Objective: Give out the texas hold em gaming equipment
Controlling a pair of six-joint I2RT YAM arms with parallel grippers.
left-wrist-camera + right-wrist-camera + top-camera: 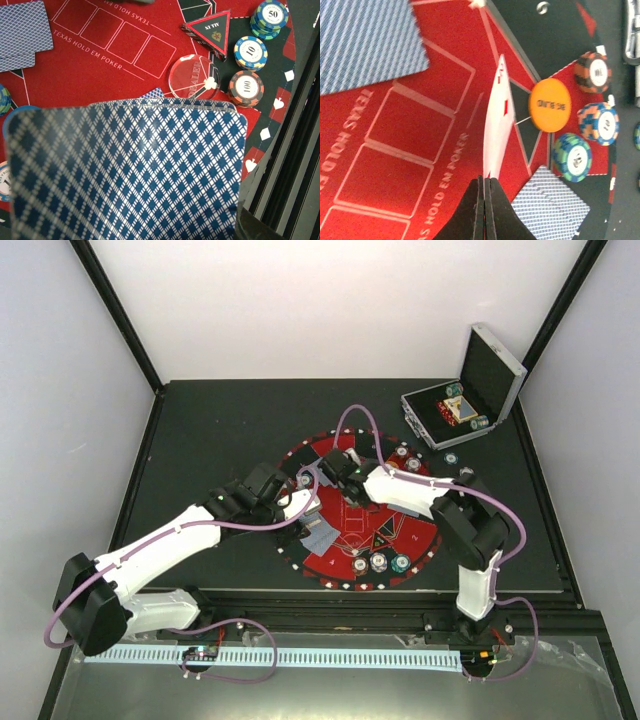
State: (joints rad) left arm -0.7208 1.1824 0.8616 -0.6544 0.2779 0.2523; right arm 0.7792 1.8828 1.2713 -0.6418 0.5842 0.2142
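My left gripper (298,508) hovers over the mat's left side, shut on a fanned stack of blue-backed playing cards (125,170) that hides its fingers in the left wrist view. My right gripper (484,182) is shut on a single card (497,115), seen edge-on and upright above the red felt. Beside that card lie an orange marker disc (549,105) and three chips (598,123). Face-down cards (367,42) lie on the mat, and another pair (550,205) lies near the chips. A clear dealer disc (194,76), a black triangle marker (210,27) and chip stacks (250,52) sit past the held cards.
The round red-and-black mat (415,530) lies mid-table with both arms over it. The open silver case (470,390) stands at the back right with chips inside. More face-down cards (22,32) lie at the mat's far side in the left wrist view.
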